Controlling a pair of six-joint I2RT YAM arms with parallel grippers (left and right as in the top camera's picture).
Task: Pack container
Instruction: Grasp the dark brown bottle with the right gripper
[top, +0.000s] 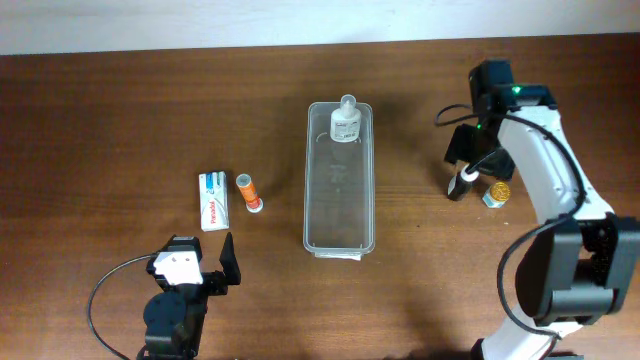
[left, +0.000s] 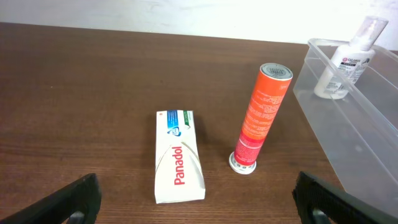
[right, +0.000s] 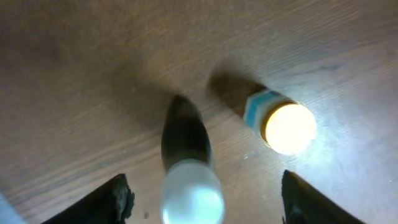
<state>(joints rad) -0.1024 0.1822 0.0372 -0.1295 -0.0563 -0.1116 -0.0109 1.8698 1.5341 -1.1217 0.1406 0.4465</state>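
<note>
The clear plastic container (top: 339, 185) lies lengthwise mid-table with a small white bottle (top: 345, 122) in its far end; both also show in the left wrist view, container (left: 357, 134), bottle (left: 348, 57). A white Panadol box (top: 212, 200) and an orange tube (top: 248, 191) lie left of it, seen also in the left wrist view, box (left: 179, 155), tube (left: 260, 115). My left gripper (top: 200, 268) (left: 198, 202) is open and empty, near the front edge. My right gripper (top: 466, 172) (right: 202, 199) is open, directly above an upright dark bottle with a white cap (right: 189, 171).
A small jar with a gold lid (top: 497, 192) stands right of the dark bottle, also in the right wrist view (right: 280, 121). A white label sits under the container's near end (top: 340, 256).
</note>
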